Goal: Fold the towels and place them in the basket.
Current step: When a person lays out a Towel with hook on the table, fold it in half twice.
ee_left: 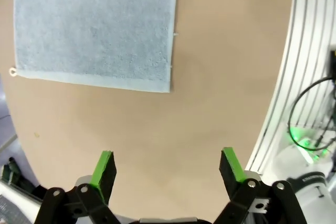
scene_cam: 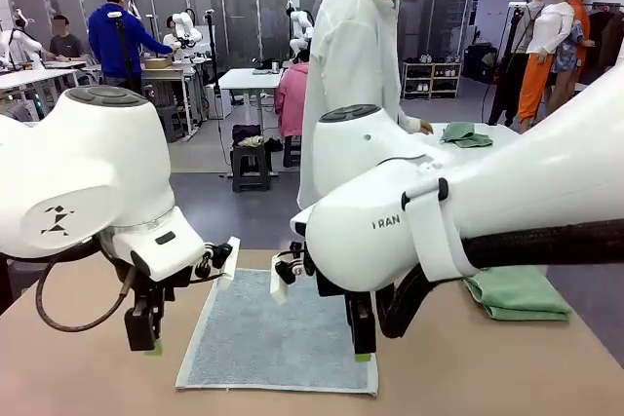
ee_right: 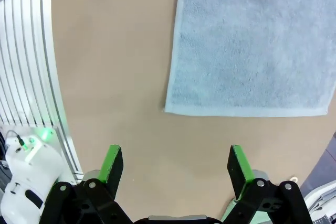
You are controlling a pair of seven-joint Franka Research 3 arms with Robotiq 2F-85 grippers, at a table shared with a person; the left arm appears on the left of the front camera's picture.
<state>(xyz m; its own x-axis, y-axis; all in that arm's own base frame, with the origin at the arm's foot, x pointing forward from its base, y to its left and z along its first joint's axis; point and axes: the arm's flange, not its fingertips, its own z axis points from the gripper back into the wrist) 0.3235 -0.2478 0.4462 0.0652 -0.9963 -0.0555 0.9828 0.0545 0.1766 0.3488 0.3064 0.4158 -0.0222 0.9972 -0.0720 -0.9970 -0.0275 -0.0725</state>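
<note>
Left gripper (ee_left: 168, 163): wide apart, empty
Right gripper (ee_right: 173, 161): likewise
Grey-blue towel (scene_cam: 278, 338): flat between them
Mint green towel (scene_cam: 517, 294): folded, aside

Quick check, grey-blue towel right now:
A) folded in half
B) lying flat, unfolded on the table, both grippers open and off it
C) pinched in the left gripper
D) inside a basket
B: the grey-blue towel lies spread flat on the table, while the left gripper and the right gripper hang open over bare tabletop near its corners.
</note>
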